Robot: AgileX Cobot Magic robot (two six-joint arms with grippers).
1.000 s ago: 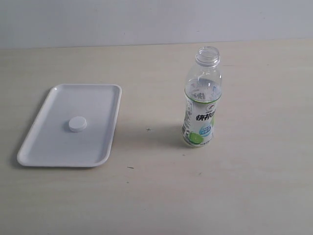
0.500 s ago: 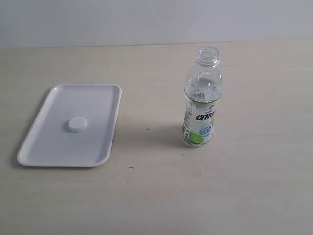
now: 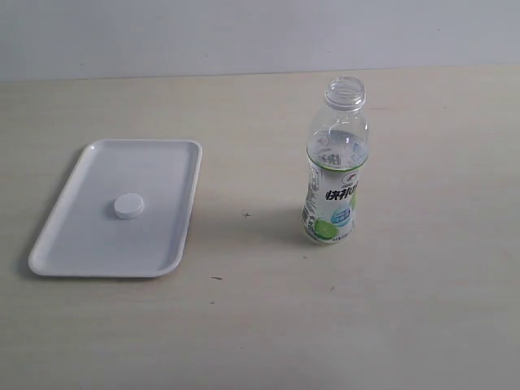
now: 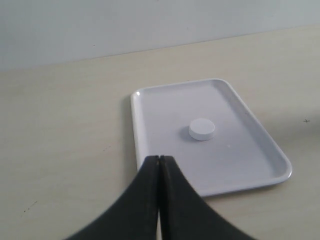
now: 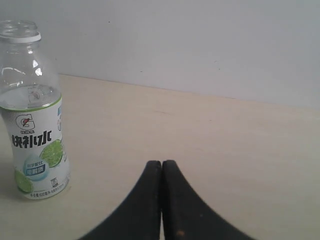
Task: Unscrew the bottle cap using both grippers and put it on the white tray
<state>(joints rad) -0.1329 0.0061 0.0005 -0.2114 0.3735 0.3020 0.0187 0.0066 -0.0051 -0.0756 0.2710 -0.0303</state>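
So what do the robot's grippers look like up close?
The left gripper and right gripper each show two matte black fingers, broad at the base and curving to narrow tips. No cables or markings are visible.

The left fingers [image 4: 141, 205] hide some rim of the white tray [image 4: 165, 117].

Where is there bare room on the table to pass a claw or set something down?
Bare table lies between the white tray and the bottle, right of the bottle, and across the exterior view's foreground. On the tray, both ends are free; the bottle cap takes the middle. Nowhere is crowded.
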